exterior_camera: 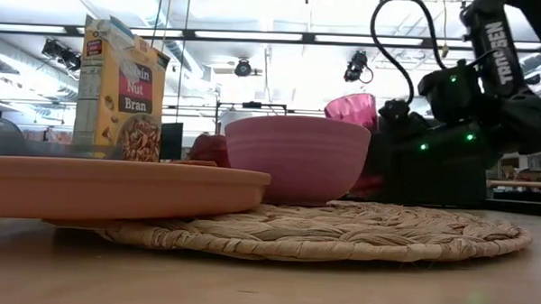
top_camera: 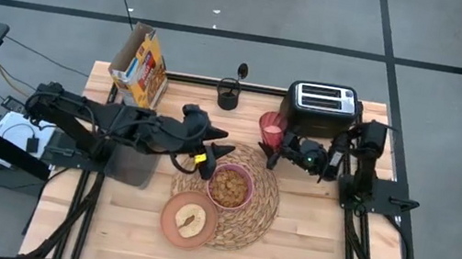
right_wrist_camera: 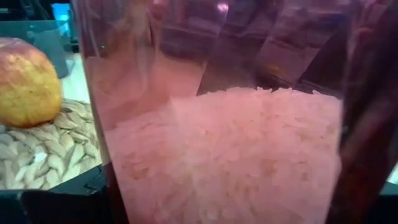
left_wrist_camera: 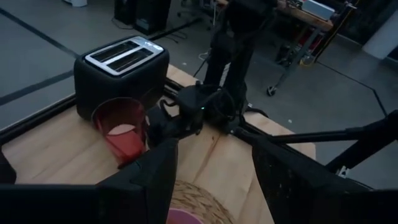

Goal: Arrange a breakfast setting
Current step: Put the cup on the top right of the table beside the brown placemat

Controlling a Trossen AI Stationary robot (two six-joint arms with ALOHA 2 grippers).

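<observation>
Right gripper (top_camera: 276, 148) fingers clamp the tilted cup (top_camera: 271, 128) just off the mat (top_camera: 264, 211); left gripper (top_camera: 213, 153) fingers part-open, empty.

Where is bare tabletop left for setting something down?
Bare wood lies right of the round woven straw placemat and along the near edge beside the salmon-brown plate. It is crowded between the black toaster, translucent pink cup and right claw.

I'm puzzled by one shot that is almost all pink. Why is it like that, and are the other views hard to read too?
Right wrist view: the translucent pink cup fills the lens, so everything is tinted and blurred. Low view: bright ceiling lights glare behind, and the plate looms large. Left wrist view: dim, its own fingers dark.
</observation>
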